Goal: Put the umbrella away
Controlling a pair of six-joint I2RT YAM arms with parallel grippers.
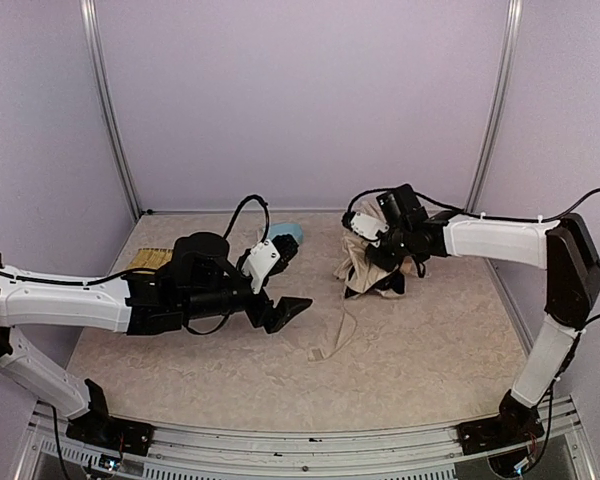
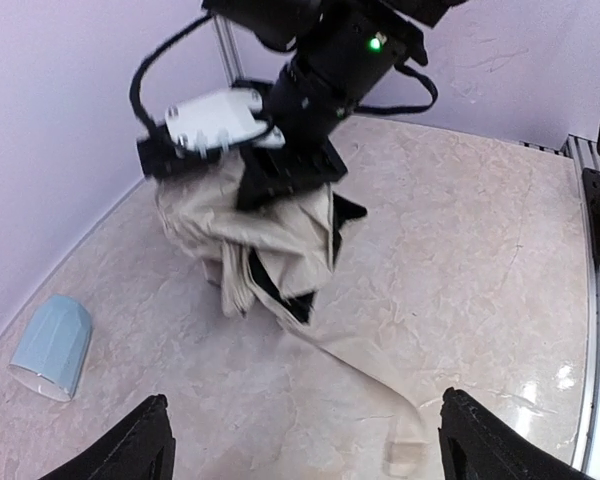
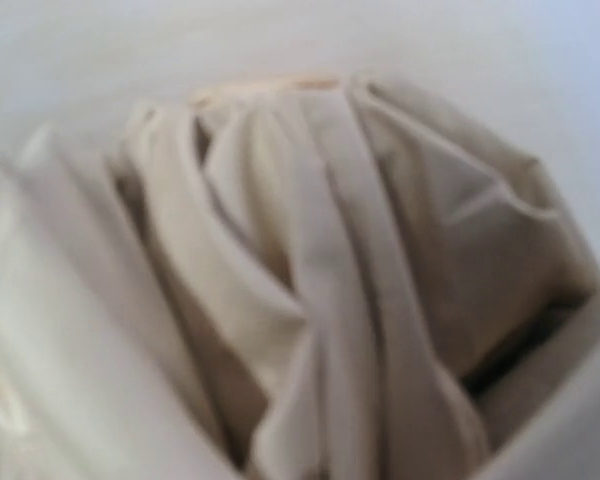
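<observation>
The umbrella [image 1: 365, 268] is a crumpled cream-beige bundle with black lining, right of the table's middle. My right gripper [image 1: 378, 250] comes at it from the right and is shut on its upper folds; the left wrist view shows that gripper [image 2: 280, 175] buried in the umbrella [image 2: 270, 240] fabric. The right wrist view is filled with beige folds [image 3: 310, 300], and its own fingers are hidden. The beige strap [image 1: 332, 338] trails over the table toward the front, and its end [image 2: 408, 452] lies below my left gripper. My left gripper [image 1: 286, 282] hovers left of the bundle, open and holding nothing [image 2: 305, 445].
A light-blue mug [image 1: 286, 232] lies on its side behind the left gripper, and also shows in the left wrist view [image 2: 52, 347]. A woven yellow straw tray [image 1: 150, 260] sits at the far left, partly behind the left arm. Purple walls close the back and both sides.
</observation>
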